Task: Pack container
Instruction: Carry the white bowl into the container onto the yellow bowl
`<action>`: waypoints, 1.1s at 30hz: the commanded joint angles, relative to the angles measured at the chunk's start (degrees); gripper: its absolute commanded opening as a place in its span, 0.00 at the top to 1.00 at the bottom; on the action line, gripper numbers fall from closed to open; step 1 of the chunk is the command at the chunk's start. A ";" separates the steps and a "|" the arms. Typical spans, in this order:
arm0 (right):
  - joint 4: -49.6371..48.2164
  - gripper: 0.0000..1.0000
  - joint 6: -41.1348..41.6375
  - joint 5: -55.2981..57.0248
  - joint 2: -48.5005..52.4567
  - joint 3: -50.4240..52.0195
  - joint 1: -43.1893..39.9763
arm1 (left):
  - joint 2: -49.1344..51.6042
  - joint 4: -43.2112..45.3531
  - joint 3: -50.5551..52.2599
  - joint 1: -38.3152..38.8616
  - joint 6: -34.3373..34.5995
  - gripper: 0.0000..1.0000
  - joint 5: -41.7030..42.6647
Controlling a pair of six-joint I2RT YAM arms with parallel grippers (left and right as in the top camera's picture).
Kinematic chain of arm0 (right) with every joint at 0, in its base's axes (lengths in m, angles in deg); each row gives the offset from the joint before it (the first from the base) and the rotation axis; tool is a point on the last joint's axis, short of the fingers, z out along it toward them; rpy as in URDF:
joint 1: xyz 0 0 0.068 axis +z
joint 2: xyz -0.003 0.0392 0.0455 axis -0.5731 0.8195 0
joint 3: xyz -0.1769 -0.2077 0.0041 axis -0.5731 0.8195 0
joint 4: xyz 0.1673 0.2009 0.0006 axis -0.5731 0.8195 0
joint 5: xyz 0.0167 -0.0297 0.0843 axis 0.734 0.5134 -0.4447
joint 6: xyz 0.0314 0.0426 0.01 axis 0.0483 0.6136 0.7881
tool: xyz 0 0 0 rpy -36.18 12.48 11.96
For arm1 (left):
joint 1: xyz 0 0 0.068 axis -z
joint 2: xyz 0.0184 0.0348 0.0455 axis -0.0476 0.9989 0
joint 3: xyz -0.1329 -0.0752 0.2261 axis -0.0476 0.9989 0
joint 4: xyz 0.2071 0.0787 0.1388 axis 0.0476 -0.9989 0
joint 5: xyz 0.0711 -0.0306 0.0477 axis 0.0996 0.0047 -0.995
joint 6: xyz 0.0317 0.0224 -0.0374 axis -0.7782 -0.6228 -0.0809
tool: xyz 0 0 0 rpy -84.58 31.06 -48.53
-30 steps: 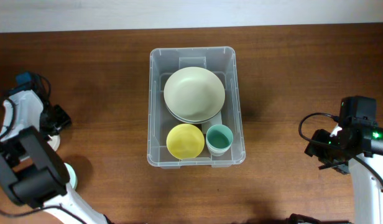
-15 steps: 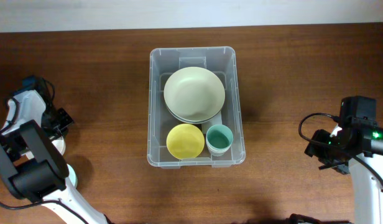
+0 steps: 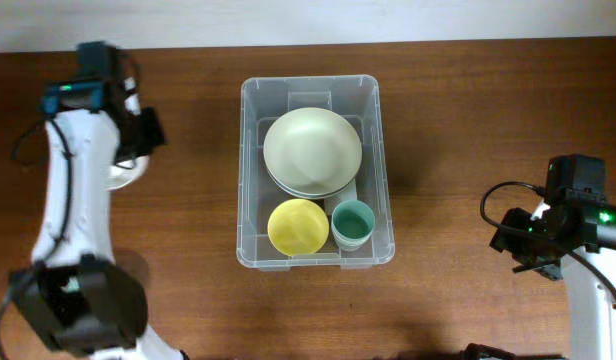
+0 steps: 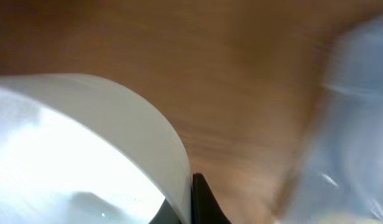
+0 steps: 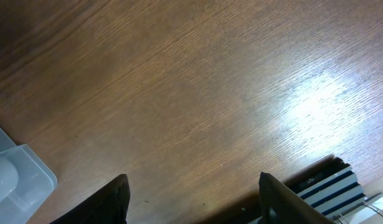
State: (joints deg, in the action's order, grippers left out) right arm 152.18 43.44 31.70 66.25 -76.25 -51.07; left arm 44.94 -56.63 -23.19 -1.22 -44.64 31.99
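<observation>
The container (image 3: 250, 180), a clear plastic bin, stands at the table's centre. It holds a stack of pale green bowls (image 3: 312, 150), a yellow bowl (image 3: 297, 226) and a teal cup (image 3: 352, 222). My left gripper (image 3: 143, 135) hangs to the left of the bin's far end, shut on the rim of a white bowl (image 3: 126, 176). In the blurred left wrist view the white bowl (image 4: 86, 137) fills the left side, one dark finger (image 4: 203, 202) presses its wall, and the container (image 4: 359, 112) shows at the right. My right gripper (image 5: 191, 186) is open above bare wood.
The right arm (image 3: 573, 215) sits near the table's right edge, well away from the bin. A corner of the container (image 5: 14, 180) shows at the lower left of the right wrist view. A striped black-and-white part (image 5: 328, 183) lies at its lower right.
My left gripper has shut on the white bowl, and the arm has swung from the near left of the table up to the far left beside the bin. The right arm has not moved.
</observation>
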 commanded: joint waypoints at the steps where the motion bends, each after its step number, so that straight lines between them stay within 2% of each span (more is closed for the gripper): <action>1: 0.00 0.37 -0.39 -0.11 0.00 0.20 -0.15 | -5.01 -2.73 -0.79 9.49 -2.84 1.00 1.49; 8: 0.00 0.37 -0.39 -0.11 0.00 0.20 -0.15 | -5.51 -7.89 -0.37 28.61 -3.17 0.99 2.01; 15: 0.00 0.37 -0.39 -0.11 0.00 0.20 -0.15 | -5.18 -9.27 1.03 40.72 -1.77 1.00 2.12; 19: 0.00 0.37 -0.39 -0.11 0.00 0.20 -0.15 | -5.18 -8.28 4.20 43.80 -1.01 1.00 2.14; 26: 0.02 0.37 -0.39 -0.13 0.00 0.20 -0.15 | -5.14 -5.03 11.58 44.30 0.68 0.99 3.72; 33: 0.15 0.37 -0.39 -0.13 0.00 0.20 -0.15 | -5.09 -3.28 12.85 44.30 0.66 0.99 3.67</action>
State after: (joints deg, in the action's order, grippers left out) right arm 152.18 43.44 31.70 66.25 -76.25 -51.07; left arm 39.56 -60.35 -10.62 43.11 -44.93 35.01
